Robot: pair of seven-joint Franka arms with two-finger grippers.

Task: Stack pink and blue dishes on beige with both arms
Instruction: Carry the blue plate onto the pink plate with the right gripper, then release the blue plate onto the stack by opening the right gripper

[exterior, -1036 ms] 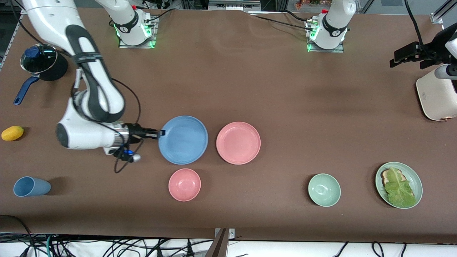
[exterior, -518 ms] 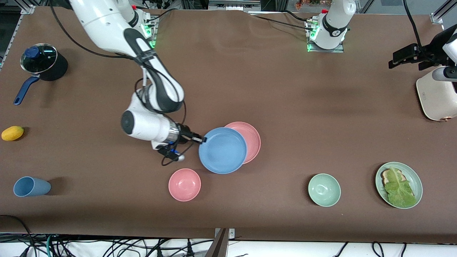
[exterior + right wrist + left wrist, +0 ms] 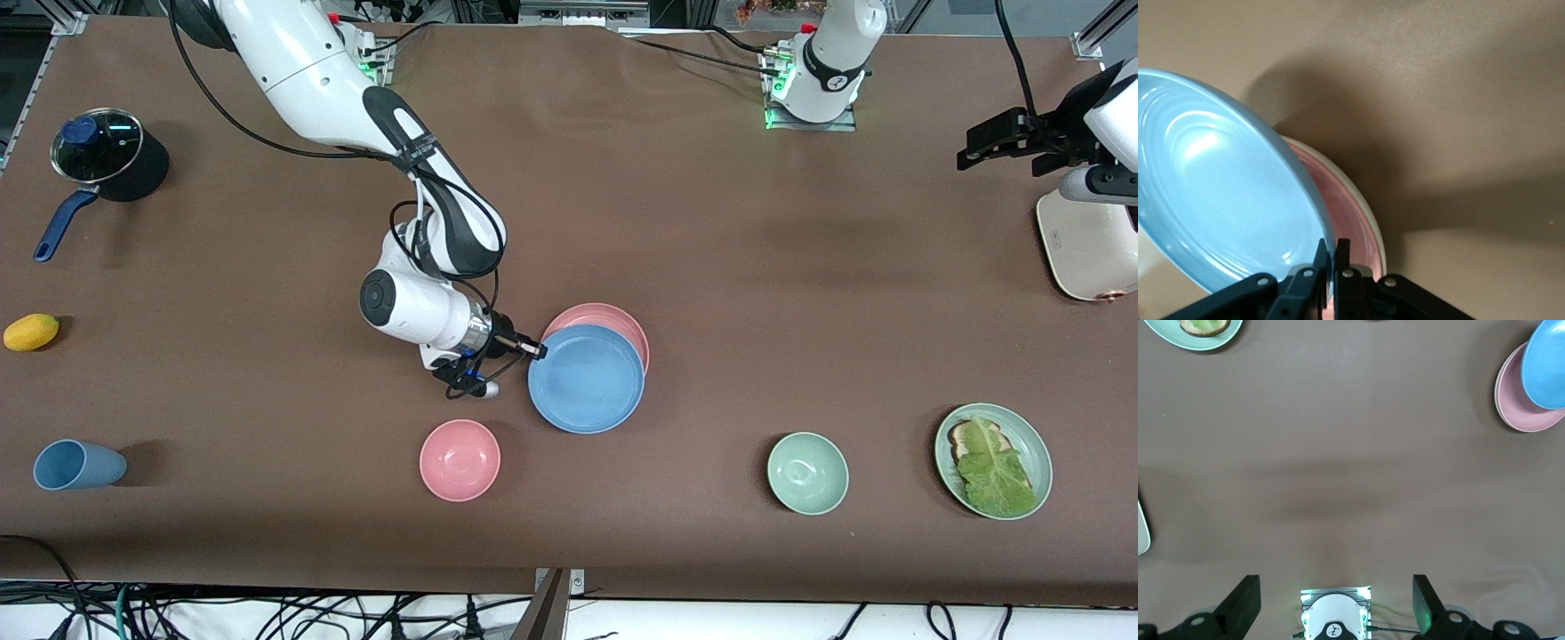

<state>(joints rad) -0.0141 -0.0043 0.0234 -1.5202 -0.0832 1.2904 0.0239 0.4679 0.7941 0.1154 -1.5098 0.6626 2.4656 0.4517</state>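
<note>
The right arm's black two-finger gripper (image 3: pixel 536 350) is clamped on the rim of the round, shallow, light blue plastic plate (image 3: pixel 586 379), its fingers pinching the edge that faces the right arm's end of the table. The plate is round, so it has no long axis; it faces upward, and in the right wrist view (image 3: pixel 1225 200) it hangs tilted above what lies under it. It is carried in the air over the round, shallow, pink plastic plate (image 3: pixel 613 322), covering most of it, so that only an arc of pink shows past the blue rim toward the robots' bases. In the right wrist view the pink plate (image 3: pixel 1351 213) appears to rest on a cream-beige rim (image 3: pixel 1373 223), of which only a thin edge shows. The blue plate extends from the gripper toward the left arm's end of the table. The left arm's black gripper (image 3: pixel 1337 603) waits, fingers spread wide and holding nothing, up over the brown table (image 3: pixel 756 267) at the left arm's end, near a white appliance (image 3: pixel 1080 244).
</note>
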